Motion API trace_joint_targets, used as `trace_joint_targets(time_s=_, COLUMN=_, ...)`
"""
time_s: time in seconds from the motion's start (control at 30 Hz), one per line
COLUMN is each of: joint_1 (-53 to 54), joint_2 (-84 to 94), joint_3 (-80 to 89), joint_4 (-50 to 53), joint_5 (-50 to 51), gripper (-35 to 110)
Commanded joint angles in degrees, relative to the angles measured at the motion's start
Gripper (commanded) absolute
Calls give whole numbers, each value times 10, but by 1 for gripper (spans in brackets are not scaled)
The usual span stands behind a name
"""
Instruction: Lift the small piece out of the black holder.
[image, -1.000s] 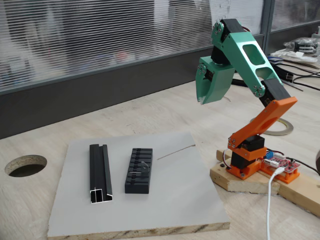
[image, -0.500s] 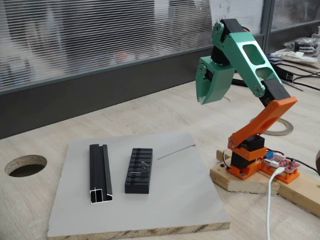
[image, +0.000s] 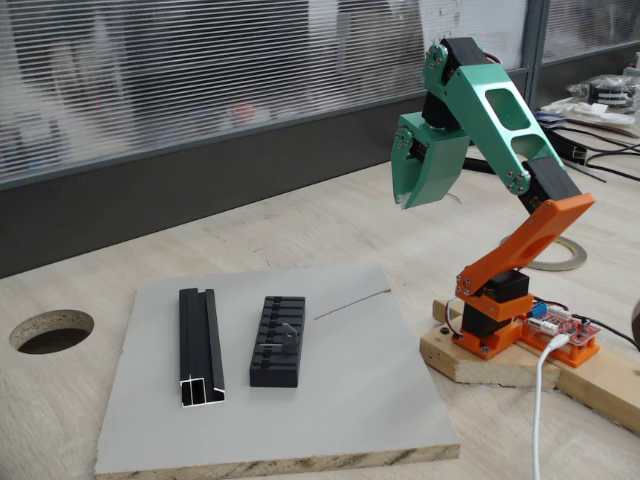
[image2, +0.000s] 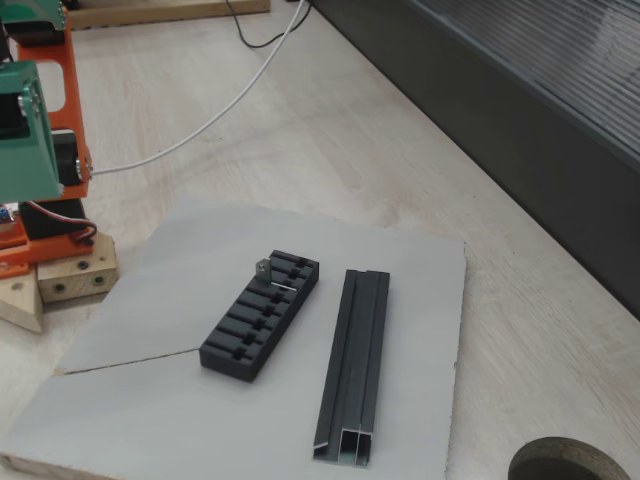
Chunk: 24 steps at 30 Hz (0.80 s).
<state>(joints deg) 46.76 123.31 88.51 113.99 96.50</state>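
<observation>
The black holder lies on a grey board, a ribbed block with slots across its top. The small piece is a tiny silvery bent bit of metal sitting in the holder's slots. In the other fixed view it stands up near the far end of the holder. My green gripper hangs high in the air, up and to the right of the board, far from the holder. Its fingers point down, look shut and hold nothing.
A longer black channel profile lies left of the holder, and a thin crack in the board runs to its right. My orange base sits on a wooden block at the board's right edge. A round hole is cut in the table.
</observation>
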Motion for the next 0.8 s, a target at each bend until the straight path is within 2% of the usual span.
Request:
trace_joint_targets(time_s=0.0, joint_1=6, joint_2=6, joint_3=-4, joint_4=18, joint_5=6, gripper=10)
trace_joint_targets(time_s=0.6, joint_1=2, joint_2=4, joint_3=-4, joint_4=18, joint_5=9, gripper=10)
trace_joint_targets(time_s=0.67, joint_1=-20, joint_2=4, joint_3=-4, joint_4=18, joint_5=9, gripper=10)
trace_joint_targets(time_s=0.77, joint_1=-113, joint_2=4, joint_3=-4, joint_4=18, joint_5=10, gripper=10)
